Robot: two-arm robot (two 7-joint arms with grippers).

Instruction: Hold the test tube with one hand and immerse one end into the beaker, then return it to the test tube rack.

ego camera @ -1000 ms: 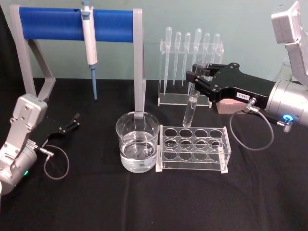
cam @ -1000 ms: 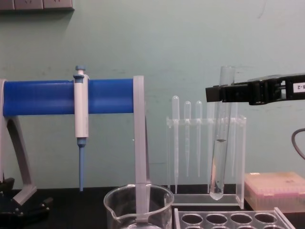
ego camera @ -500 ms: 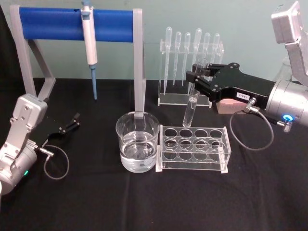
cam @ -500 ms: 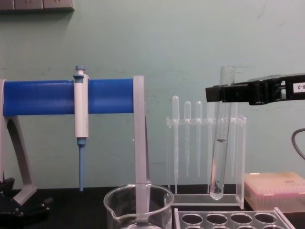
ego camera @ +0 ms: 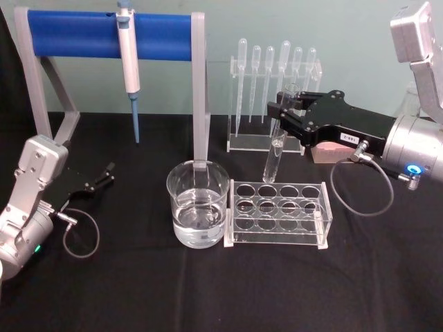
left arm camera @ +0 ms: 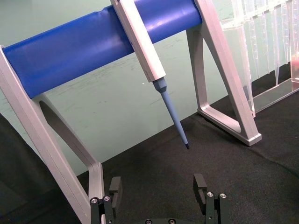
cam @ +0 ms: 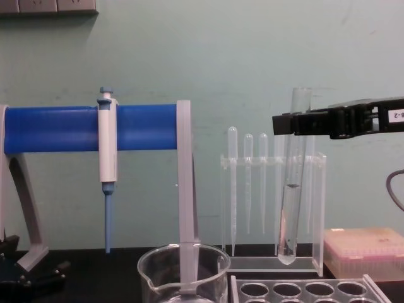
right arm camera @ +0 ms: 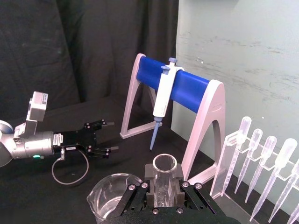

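1. Head view: R gripper (ego camera: pixel 279 113) (black, two-fingered) shut on clear glass round-bottom test tube (ego camera: pixel 274 145), just under flared rim. Test tube near upright, slight tilt, hung in air w/ bottom over back row of clear acrylic test tube rack (ego camera: pixel 279 216), right of wide clear glass beaker (ego camera: pixel 198 207) w/ water. L gripper (ego camera: pixel 104 174) (black) parked low at table's left, well apart.
2. L wrist view: L gripper (left arm camera: pixel 158 186) jaws wide, nothing between. White pipettor (left arm camera: pixel 141 46) w/ blue tip hung on blue-barred stand (left arm camera: pixel 93 46) ahead.
3. R wrist view: R gripper (right arm camera: pixel 163 193) pinching test tube (right arm camera: pixel 164 175) from both sides, open rim up. Beaker (right arm camera: pixel 110 198) just beside, lower.
4. Chest view: test tube (cam: pixel 290 214) hanging clear above test tube rack (cam: pixel 303 289), R gripper (cam: pixel 297 122) high on it. Dark line partway up, maybe liquid level, can't tell.
5. Handling, judged: light, stiff, thin glass, so fragile; smooth, prob. slippery once wet. Best hold = upper part below rim, as now. Gentle squeeze, no side knocks on beaker rim or rack holes.
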